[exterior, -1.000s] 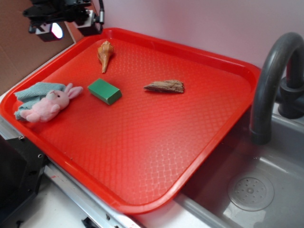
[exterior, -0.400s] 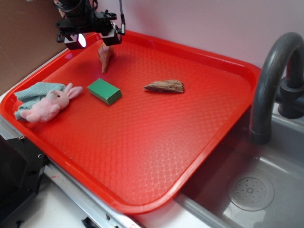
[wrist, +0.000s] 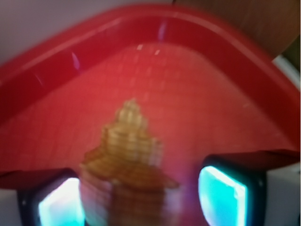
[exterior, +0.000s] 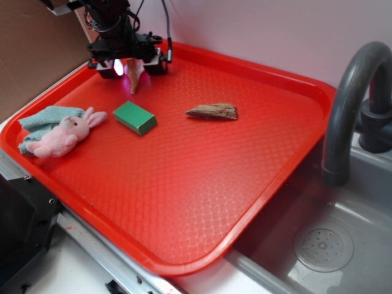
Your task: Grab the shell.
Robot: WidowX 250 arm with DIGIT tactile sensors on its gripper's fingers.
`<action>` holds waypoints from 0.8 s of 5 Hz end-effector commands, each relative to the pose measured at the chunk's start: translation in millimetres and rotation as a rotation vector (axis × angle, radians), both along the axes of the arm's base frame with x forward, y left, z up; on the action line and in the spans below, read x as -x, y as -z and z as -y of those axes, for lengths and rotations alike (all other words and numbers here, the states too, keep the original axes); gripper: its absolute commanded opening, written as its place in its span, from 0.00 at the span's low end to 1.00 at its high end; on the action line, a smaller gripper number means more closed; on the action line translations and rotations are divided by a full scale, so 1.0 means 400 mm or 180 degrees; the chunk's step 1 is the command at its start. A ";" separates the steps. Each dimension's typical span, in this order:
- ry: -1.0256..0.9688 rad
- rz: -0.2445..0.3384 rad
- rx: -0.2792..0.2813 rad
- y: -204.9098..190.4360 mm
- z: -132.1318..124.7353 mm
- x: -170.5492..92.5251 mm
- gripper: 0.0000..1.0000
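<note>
**Red tray, shell under the gripper at the far left corner**

Red plastic forms the tray, which has a fine textured floor and sits beside a grey sink with a dark curved tap. The shell lies near the tray's far left corner, its wide end toward the far rim and its long point aimed at the near edge. The gripper hangs directly over the wide end, so from the side only the tapering tip shows below it. In the wrist view the shell fills the lower middle of the frame, spiral tip pointing to the tray corner, with a glowing finger pad on each side of its bulbous end. The jaws stand apart, wider than the shell, with nothing clamped; whether the pads touch it cannot be told through the blur.

Nearer the middle of the tray a green block lies just below the shell's point. A brown wood piece lies well to the right of it. At the left edge a pink toy rabbit rests on a teal cloth.

No readable writing or labels show on anything.
</note>
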State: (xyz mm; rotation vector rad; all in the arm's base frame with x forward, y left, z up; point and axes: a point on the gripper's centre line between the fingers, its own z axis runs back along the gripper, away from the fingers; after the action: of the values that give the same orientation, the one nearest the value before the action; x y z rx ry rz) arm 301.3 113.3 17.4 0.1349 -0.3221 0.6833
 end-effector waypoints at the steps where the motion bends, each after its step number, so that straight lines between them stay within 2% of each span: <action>1: -0.0048 0.0113 0.0011 -0.015 -0.012 0.005 0.00; 2: -0.0011 0.0047 0.0041 -0.030 -0.006 0.011 0.00; 3: 0.0101 -0.0023 0.0283 -0.155 0.021 0.018 0.00; 4: 0.0492 -0.0060 0.0422 -0.275 0.066 0.035 0.00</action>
State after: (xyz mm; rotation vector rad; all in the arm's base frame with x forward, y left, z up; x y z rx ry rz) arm 280.5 77.3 105.1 -0.0090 -0.1942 0.5582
